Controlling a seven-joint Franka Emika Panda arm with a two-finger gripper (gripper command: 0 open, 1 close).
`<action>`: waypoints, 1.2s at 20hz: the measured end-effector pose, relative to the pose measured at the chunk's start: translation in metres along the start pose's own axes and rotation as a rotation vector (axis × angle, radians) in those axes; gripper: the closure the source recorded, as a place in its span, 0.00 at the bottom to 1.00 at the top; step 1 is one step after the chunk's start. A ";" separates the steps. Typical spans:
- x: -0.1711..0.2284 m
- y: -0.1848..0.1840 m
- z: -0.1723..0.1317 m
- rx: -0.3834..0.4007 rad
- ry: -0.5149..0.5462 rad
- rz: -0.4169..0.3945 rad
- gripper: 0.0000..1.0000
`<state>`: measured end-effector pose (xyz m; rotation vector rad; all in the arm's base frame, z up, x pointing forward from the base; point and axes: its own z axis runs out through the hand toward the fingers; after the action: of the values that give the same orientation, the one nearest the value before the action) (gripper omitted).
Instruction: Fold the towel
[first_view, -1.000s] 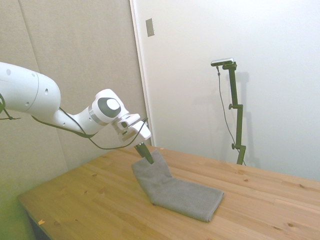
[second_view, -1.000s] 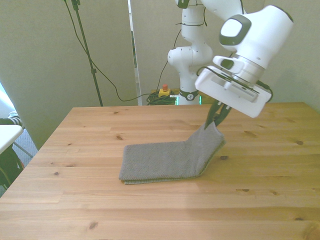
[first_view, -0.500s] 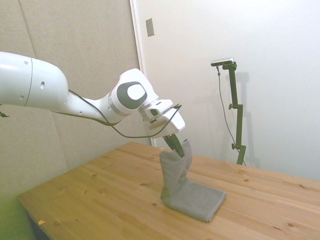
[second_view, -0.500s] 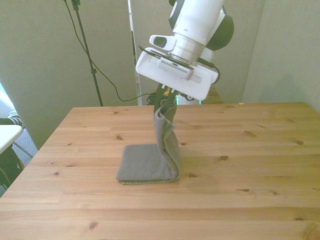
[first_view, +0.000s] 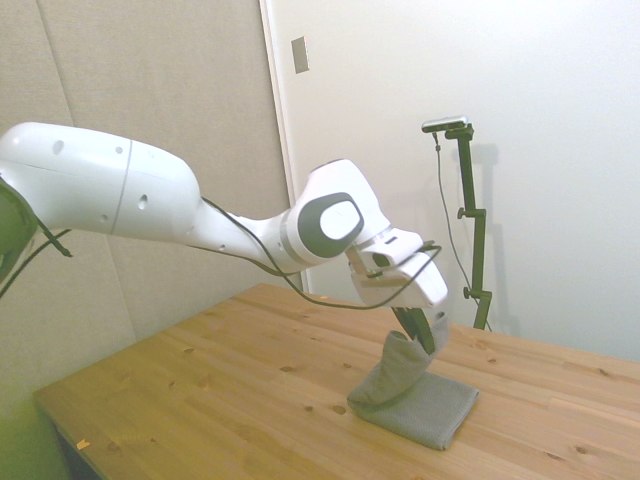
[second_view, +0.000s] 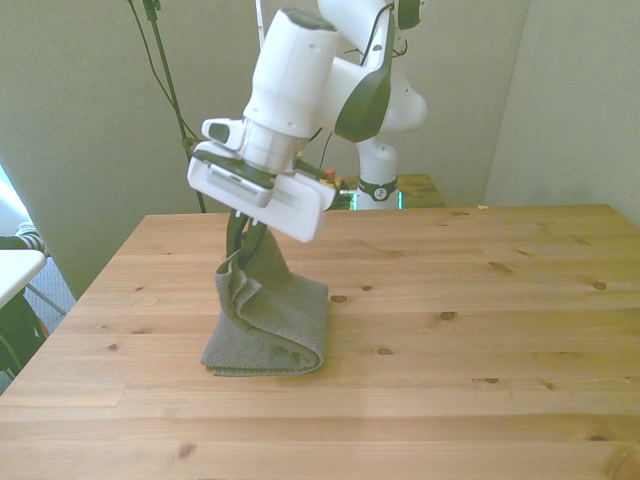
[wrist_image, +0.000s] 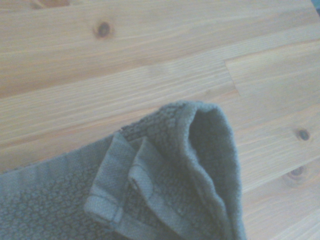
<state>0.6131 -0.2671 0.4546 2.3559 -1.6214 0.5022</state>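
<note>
1 grey towel (second_view: 268, 330) doubled over, rounded fold; raised edge pinched in jaws.

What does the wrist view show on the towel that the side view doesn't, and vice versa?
Wrist view only: close-up of the towel, with its textured weave, a hemmed edge band and the layered folds bunched over the wooden table. No arm is visible in it.

Side view only: the gripper holding one end of the towel up, the lifted part curving over the part lying flat, and the white arm reaching in.

Both: the grey towel partly raised off the table, not yet laid flat.
</note>
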 end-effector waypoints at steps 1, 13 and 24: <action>0.005 0.001 0.010 0.004 -0.016 0.005 0.00; 0.030 -0.011 0.024 0.032 -0.048 0.001 0.00; 0.027 0.004 -0.036 0.113 -0.186 -0.022 0.00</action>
<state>0.6124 -0.2776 0.4985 2.5683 -1.6833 0.3899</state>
